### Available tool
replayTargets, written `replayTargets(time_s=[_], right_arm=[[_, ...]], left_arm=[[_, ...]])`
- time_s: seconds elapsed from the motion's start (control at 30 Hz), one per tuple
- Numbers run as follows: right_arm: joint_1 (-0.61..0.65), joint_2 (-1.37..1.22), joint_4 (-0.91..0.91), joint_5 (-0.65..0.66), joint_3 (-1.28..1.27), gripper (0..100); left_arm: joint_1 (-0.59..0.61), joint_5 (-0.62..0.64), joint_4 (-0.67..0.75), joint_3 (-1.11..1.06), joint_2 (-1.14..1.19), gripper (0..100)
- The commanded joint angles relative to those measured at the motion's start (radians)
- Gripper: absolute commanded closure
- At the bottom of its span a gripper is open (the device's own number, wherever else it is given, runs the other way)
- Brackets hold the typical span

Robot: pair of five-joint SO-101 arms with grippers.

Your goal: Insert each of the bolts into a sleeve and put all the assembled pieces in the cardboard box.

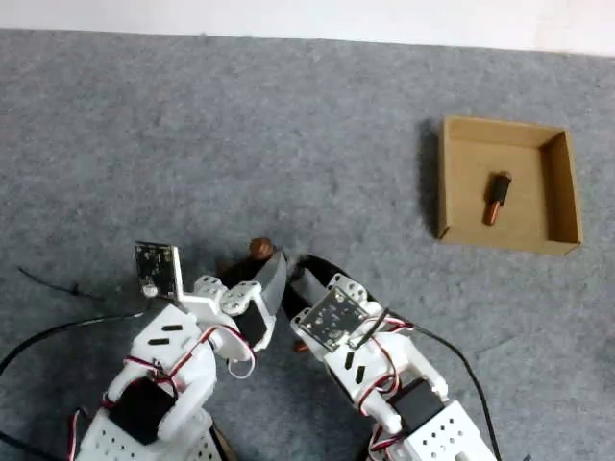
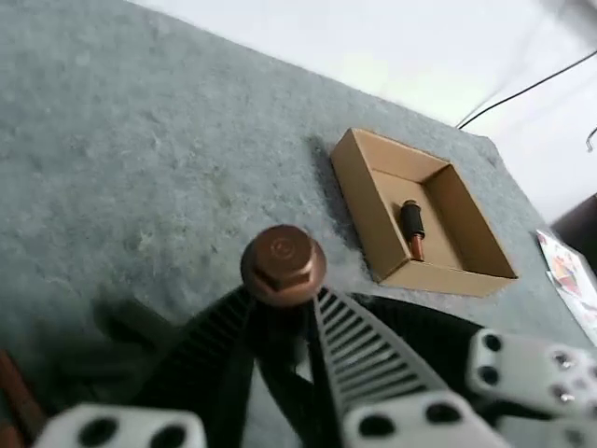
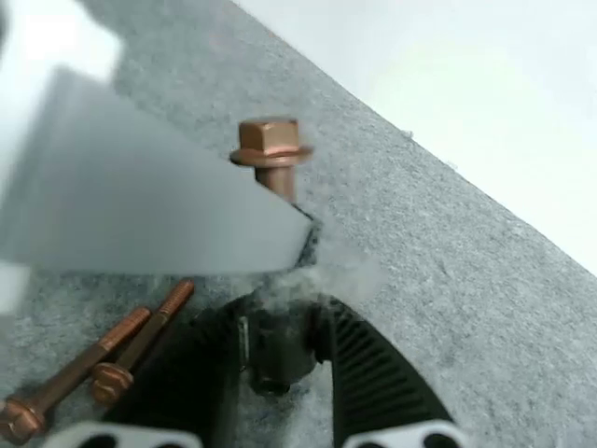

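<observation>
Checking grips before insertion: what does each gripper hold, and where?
Left gripper: bolt, by its shank below the head. Right gripper: dark sleeve, by its sides.

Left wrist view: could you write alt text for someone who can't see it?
The left gripper holds a copper bolt head-up over grey felt. Beyond it sits an open cardboard box with one assembled piece inside.

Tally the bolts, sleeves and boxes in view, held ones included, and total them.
Bolts: 5 (held bolt in left gripper, three loose bolts, boxed bolt)
Sleeves: 2 (held sleeve in right gripper, boxed sleeve)
Cardboard box: 1
Total: 8
</observation>
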State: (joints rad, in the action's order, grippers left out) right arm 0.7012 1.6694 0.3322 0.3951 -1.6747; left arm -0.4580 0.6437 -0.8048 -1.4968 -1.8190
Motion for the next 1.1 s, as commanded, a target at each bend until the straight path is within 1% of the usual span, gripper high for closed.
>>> replayTargets(time_s=[0.0, 0.17, 0.23, 0.33, 0.43, 0.5, 0.53, 0.6, 0.77, 0.83, 0.9, 1.0, 1.07], right_arm=[[-0.008, 0.010, -0.038, 0.005, -0.110, 99.5], [-0.010, 0.010, -0.038, 0.005, -0.110, 99.5], [-0.012, 0.010, -0.038, 0.005, -0.110, 99.5], [-0.012, 0.010, -0.038, 0.005, -0.110, 99.5], [-0.013, 0.010, -0.036, 0.005, -0.110, 99.5], [-0.013, 0.010, -0.036, 0.005, -0.110, 99.5], [-0.013, 0.010, -0.036, 0.005, -0.110, 99.5], [-0.025, 0.010, -0.036, 0.005, -0.110, 99.5], [-0.056, 0.010, -0.038, 0.005, -0.110, 99.5], [-0.056, 0.010, -0.038, 0.005, -0.110, 99.5], [-0.056, 0.010, -0.038, 0.005, -0.110, 99.5], [-0.067, 0.013, -0.036, 0.005, -0.110, 99.5], [-0.110, 0.018, -0.036, 0.005, -0.107, 99.5]], left_arm=[[0.059, 0.026, 0.035, -0.012, 0.007, 99], [0.059, 0.025, 0.031, -0.013, 0.004, 99], [0.061, 0.028, 0.031, -0.013, 0.001, 97], [0.062, 0.038, 0.031, -0.016, 0.001, 85], [0.064, 0.089, 0.029, -0.039, 0.001, 71], [0.067, 0.098, 0.029, -0.042, 0.001, 66], [0.077, 0.120, 0.029, -0.039, -0.001, 65], [0.156, 0.192, 0.035, -0.028, -0.001, 65], [0.420, 0.376, 0.107, -0.001, -0.001, 65], [0.493, 0.423, 0.129, -0.002, -0.001, 65], [0.526, 0.443, 0.132, -0.004, -0.001, 65], [0.529, 0.442, 0.133, -0.025, -0.001, 65], [0.529, 0.442, 0.133, -0.036, -0.001, 65]])
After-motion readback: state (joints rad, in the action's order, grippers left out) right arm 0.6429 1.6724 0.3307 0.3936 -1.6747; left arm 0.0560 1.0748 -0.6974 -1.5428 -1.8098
